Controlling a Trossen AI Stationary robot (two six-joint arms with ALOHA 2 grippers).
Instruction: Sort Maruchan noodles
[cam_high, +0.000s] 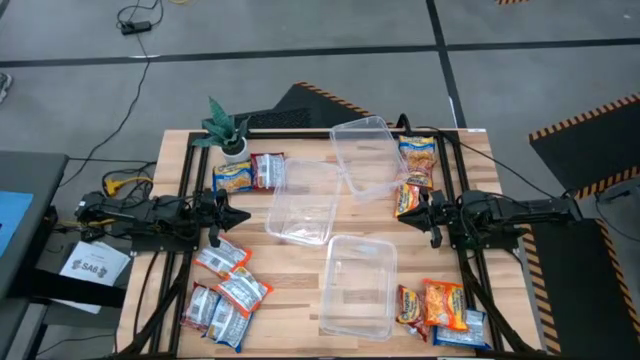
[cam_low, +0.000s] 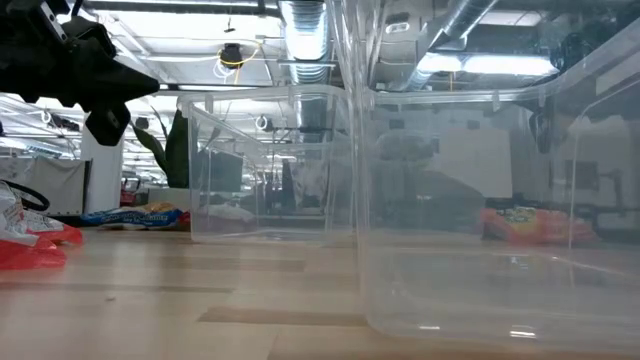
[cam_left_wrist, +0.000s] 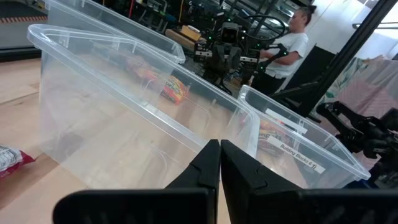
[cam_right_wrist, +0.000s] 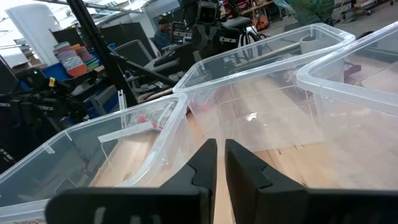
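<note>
While both tools sit empty, left tool (cam_high: 236, 215) closed and right tool (cam_high: 411, 213) slightly open, either side of the middle tub (cam_high: 305, 203), your noodle packets (cam_high: 226, 293) lie scattered around it; a careless reach could shove a tub aside.

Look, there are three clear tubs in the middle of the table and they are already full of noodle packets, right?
Not quite. There are three clear tubs in the middle of the table, but the high view shows them empty. The noodle packets lie on the wood around them, at the left and right sides.
</note>
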